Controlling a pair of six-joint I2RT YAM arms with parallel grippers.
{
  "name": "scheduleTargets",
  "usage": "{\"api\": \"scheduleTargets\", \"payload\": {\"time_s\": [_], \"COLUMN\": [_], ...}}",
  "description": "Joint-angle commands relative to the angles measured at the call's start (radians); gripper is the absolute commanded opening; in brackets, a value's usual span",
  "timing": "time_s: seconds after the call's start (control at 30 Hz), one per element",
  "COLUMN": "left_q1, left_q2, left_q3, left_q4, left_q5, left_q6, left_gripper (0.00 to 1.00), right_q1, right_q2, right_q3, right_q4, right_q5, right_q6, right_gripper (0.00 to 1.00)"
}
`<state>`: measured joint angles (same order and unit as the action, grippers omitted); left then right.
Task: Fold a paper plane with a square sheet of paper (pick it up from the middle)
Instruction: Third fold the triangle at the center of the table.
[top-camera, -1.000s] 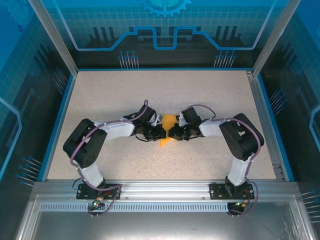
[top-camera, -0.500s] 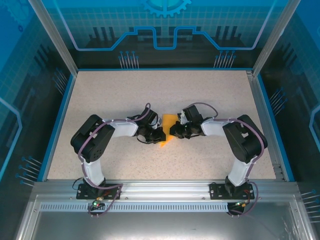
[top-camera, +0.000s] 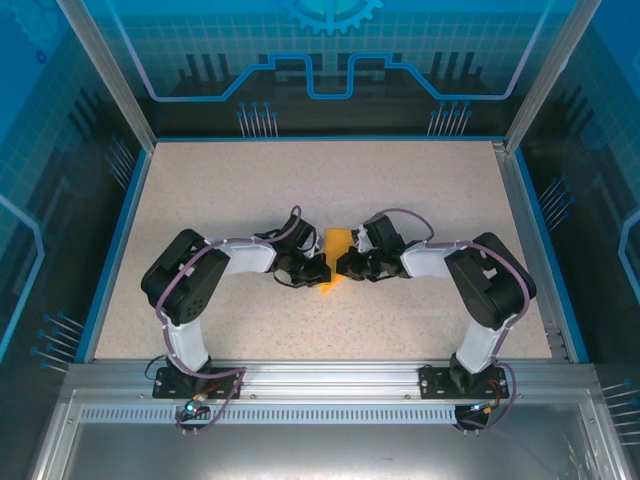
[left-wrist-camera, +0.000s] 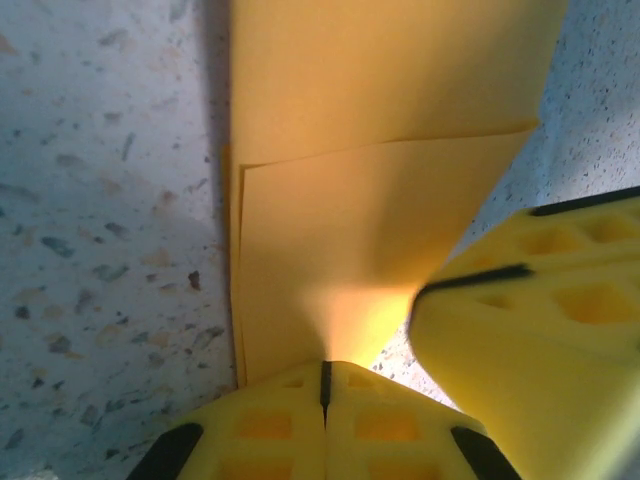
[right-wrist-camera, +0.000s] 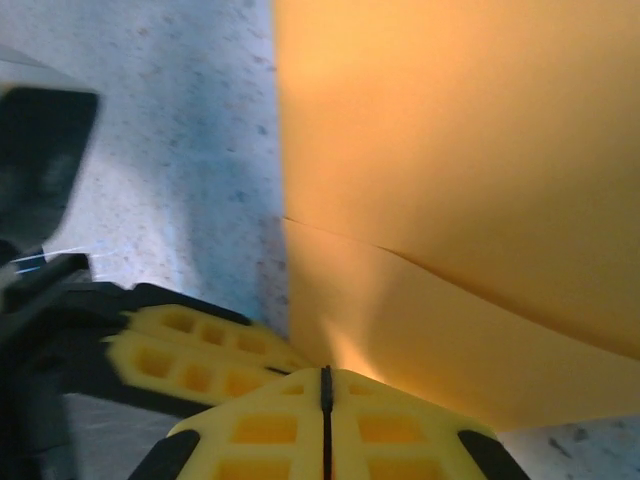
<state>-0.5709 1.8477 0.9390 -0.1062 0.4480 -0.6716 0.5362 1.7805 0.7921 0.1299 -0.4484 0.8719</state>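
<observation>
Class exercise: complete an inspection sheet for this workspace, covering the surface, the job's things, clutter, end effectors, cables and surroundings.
Surface: speckled beige tabletop, flat, blue edging.
Job's things: folded orange-yellow paper sheet, mid-table, layered flaps showing.
Clutter: nothing seen.
End effectors: left end effector and right end effector face each other, both shut on the paper.
Cables: purple cable looped along each arm, away from the paper.
Surroundings: blue-patterned enclosure panel behind, aluminium rail in front.

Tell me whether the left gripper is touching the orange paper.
Touching. The left wrist view shows the left gripper shut, with the edge of the paper pinched into the seam between its fingers.
</observation>
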Motion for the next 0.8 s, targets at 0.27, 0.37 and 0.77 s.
{"api": "scheduleTargets", "payload": {"time_s": [0.27,0.37,0.77], "left_q1": [-0.009,-0.009,-0.009], "left_q2": [0.037,0.042,0.045], "left_q3": [-0.046,-0.055,-0.062], "left_q4": [-0.074,-0.080,-0.071], "left_q5": [-0.100,-0.110,-0.100], "left_q6": [0.038,0.043,0.050], "left_gripper": [0.00,0.00,0.00], "right_q1": [-0.076,-0.108,-0.238], "right_q2": [0.059,0.044,0.049], "right_q3": [-0.066,-0.062,-0.097], "right_q4": [0.094,0.092,0.175], "right_q5": [0.020,0.019,0.009], "right_q6": [-0.015,-0.029,-0.054], "right_gripper": [0.09,0.09,0.11]}}
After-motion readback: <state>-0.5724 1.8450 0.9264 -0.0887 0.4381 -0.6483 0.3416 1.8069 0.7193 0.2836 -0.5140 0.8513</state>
